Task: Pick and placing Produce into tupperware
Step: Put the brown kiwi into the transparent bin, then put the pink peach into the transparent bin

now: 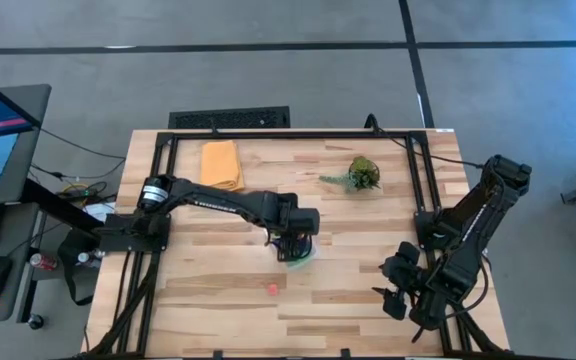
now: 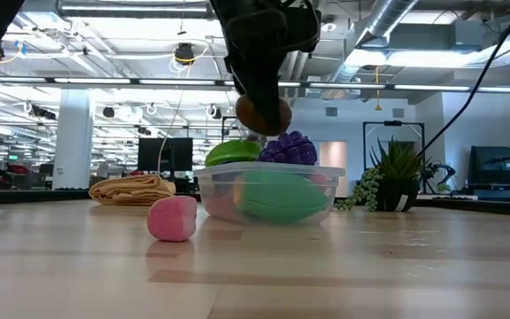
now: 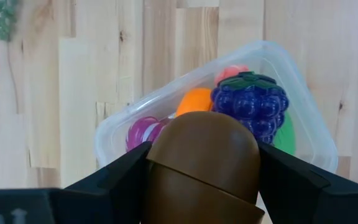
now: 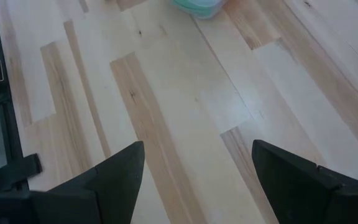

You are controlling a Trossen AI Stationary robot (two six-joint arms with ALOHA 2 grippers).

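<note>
Half the tupperware [image 3: 303, 118] hides behind the left tool's [image 3: 204, 180] brown piece [image 3: 207, 162].

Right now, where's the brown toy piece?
The brown piece is held in the left end effector just above the tupperware, near the table's middle, over the purple grapes.

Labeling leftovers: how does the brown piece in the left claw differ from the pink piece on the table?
The rounded brown toy piece is gripped in the left claw, held above the clear plastic rectangular container; the small pink toy piece lies loose on the wooden table, beside the container and outside it. Brown is smooth and domed; pink looks lumpier. Neither is in the container yet.
</note>
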